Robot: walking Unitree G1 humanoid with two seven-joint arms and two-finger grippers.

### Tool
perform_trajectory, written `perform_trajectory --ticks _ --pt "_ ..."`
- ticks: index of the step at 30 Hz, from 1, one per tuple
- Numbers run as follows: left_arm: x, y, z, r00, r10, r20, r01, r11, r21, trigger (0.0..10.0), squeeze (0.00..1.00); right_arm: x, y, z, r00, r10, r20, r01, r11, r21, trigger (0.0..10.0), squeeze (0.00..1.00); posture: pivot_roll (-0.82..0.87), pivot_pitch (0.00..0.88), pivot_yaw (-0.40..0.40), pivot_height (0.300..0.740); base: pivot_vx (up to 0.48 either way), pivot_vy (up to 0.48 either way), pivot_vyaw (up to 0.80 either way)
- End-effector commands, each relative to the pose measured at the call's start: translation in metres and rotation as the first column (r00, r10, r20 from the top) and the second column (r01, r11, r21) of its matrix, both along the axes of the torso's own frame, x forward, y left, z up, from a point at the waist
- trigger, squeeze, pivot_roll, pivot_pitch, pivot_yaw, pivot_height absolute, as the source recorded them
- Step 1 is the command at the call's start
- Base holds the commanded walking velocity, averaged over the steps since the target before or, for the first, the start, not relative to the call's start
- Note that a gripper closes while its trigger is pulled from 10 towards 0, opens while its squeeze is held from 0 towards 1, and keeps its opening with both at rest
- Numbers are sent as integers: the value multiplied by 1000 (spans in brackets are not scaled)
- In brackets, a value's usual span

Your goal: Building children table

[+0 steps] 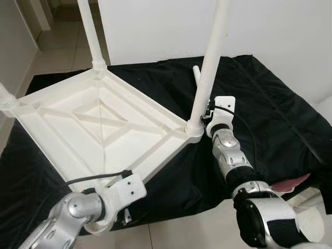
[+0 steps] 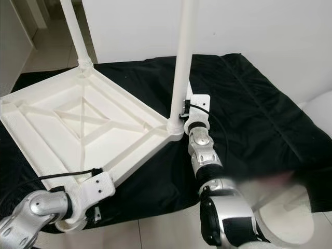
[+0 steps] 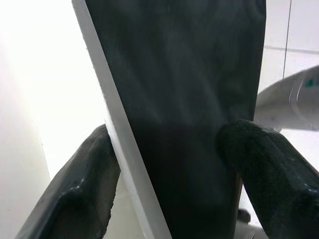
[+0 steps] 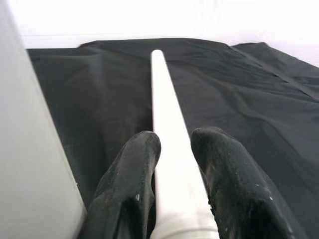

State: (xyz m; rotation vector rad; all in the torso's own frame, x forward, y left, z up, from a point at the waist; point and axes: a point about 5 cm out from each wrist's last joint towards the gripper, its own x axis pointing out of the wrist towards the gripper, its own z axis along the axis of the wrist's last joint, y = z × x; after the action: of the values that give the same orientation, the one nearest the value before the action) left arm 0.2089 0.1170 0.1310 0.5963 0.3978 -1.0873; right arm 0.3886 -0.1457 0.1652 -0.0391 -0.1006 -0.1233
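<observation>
the white plastic children's tabletop lies upside down, ribbed underside up, on a black cloth sheet spread over a tiled floor. three white plastic tube legs stand upright in its corner sockets: the far leg at the corner near the white wall, the near-right leg at the corner closest to the right arm, and a third leg at the corner at the robot's left. the left claw is at the near edge of the tabletop; the head views show only its white wrist bracket pressed against that edge. in the left wrist view its two black fingers sit either side of the white rim and the dark cloth behind it, parted fairly wide, one finger touching the rim; a firm grip cannot be confirmed. the right claw is low on the cloth just beside the near-right corner socket. in the right wrist view its black fingers are closed narrowly around a loose white plastic tube leg lying flat on the cloth, both touching its sides near one end. the tip of this loose leg shows behind the upright near-right leg. a pink item lies at the cloth's near-right edge; its nature cannot be told.
</observation>
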Motion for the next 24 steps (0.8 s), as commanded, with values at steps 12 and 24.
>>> perform_trajectory --ticks 12,24 --pt "19 -11 26 995 66 78 -47 974 -223 10000 0 -34 -12 -20 991 -60 120 56 998 38 10000 0 22 43 -6 740 0 0 0" --pt "37 -10 44 980 169 102 -113 906 -407 10000 169 -63 -20 -21 971 -122 205 119 993 27 10000 0 13 28 -8 740 0 0 0"
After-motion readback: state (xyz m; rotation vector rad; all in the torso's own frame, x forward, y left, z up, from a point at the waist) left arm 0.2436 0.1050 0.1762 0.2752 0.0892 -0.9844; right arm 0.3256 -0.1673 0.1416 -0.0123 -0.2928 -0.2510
